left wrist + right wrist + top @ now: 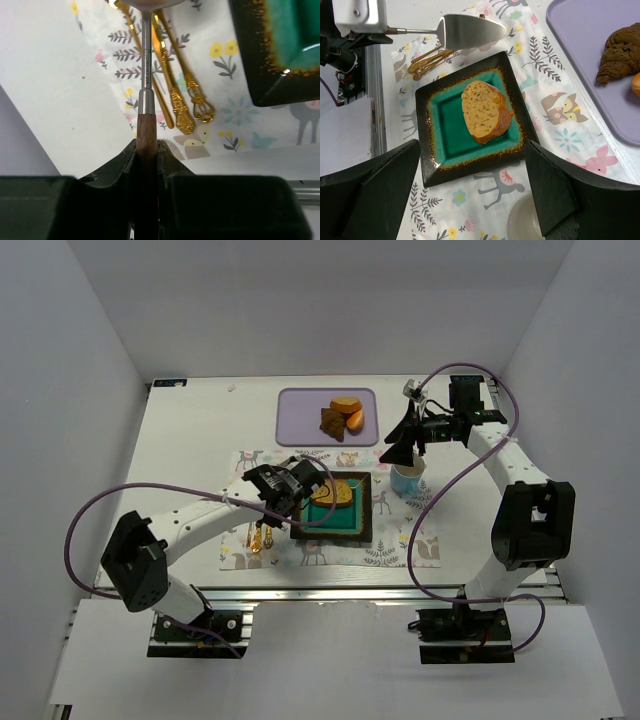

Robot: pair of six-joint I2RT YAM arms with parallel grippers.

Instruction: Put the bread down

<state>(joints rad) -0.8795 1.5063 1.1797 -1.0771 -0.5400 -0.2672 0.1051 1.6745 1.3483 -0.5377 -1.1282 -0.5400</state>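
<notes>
- Bread (485,111), golden-tan with a browner crust, lying flat in the well of a teal square plate (442,137) with a dark rim.
- Left fingers (117,167) clamped narrow on the wooden handle of a metal server (470,31), blade raised just beyond the plate's edge, near gold cutlery (182,107).
- Right fingers (375,185) spread wide, holding nothing, near the blue cup.
- Patterned placemat (545,100) beneath, on the white counter (190,440).

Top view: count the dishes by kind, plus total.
teal plate: 1
purple tray: 1
blue cup: 1
Total: 3
</notes>
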